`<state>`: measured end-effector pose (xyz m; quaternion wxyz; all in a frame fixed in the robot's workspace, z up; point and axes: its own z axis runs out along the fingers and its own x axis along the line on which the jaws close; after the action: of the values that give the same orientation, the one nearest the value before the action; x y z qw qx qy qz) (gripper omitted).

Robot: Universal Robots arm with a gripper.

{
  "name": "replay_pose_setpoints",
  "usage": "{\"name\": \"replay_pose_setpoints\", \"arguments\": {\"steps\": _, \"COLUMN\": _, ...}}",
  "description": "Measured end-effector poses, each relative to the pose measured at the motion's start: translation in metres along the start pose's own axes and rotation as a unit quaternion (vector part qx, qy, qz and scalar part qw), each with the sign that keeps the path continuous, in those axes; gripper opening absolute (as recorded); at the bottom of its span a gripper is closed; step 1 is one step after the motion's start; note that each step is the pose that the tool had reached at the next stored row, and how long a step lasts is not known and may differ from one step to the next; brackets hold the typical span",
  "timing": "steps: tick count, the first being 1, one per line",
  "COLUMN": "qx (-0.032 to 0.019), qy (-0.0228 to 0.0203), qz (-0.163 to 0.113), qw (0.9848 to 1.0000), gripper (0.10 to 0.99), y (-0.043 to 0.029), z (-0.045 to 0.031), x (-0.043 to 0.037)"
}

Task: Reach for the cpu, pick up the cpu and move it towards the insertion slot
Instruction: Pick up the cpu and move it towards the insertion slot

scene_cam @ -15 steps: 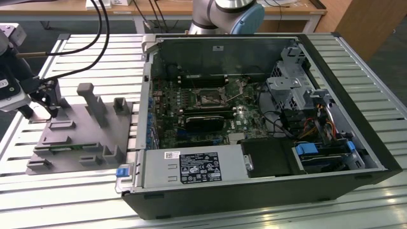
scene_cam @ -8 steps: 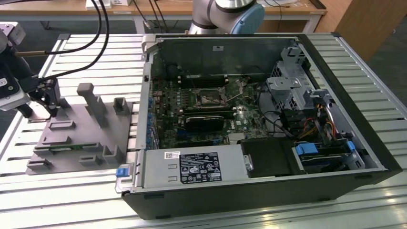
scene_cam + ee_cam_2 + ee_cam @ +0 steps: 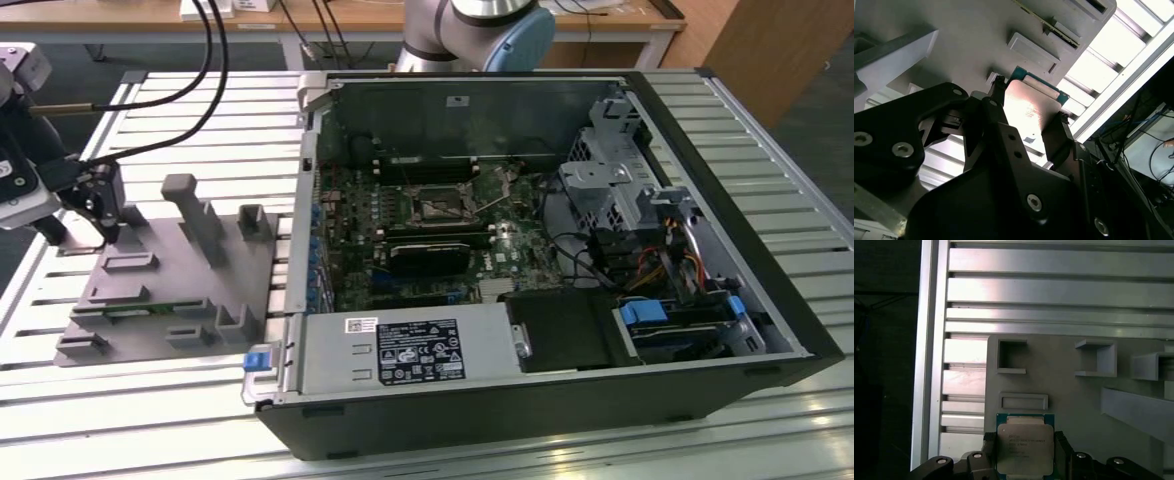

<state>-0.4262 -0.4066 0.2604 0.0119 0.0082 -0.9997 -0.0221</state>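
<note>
As the slatted metal table (image 3: 774,130) carries everything, the biggest thing on it is an open black computer case (image 3: 534,410), which lies on its side toward the exterior view's right. Next to it, on the exterior view's left, lies a grey fixture (image 3: 147,300) with several upright blocks and shallow pockets. The base of the arm (image 3: 467,30) stands behind the case, at the far edge of the table. The gripper (image 3: 78,235) hangs low over the far corner of the fixture on the exterior view's left, well apart from the case. Inside the case, on the green circuit board (image 3: 507,250), sits the insertion slot (image 3: 438,205), a small black square with a shiny frame, just behind a long black card (image 3: 427,255). The cpu (image 3: 1025,450) is between the black fingers (image 3: 1061,452) in both wrist views; its silvery top (image 3: 1029,112) shines, and a green edge shows around it. The gripper is closed to the width of the cpu and presses on two opposite sides of it. The cpu is already off the fixture.
</note>
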Motion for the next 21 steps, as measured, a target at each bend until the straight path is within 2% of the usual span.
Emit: {"name": "replay_pose_setpoints", "arguments": {"steps": 21, "qx": 0.0000, "qy": 0.0000, "qz": 0.000, "qw": 1.0000, "gripper": 0.545, "y": 0.0007, "z": -0.0080, "x": 0.0002}}
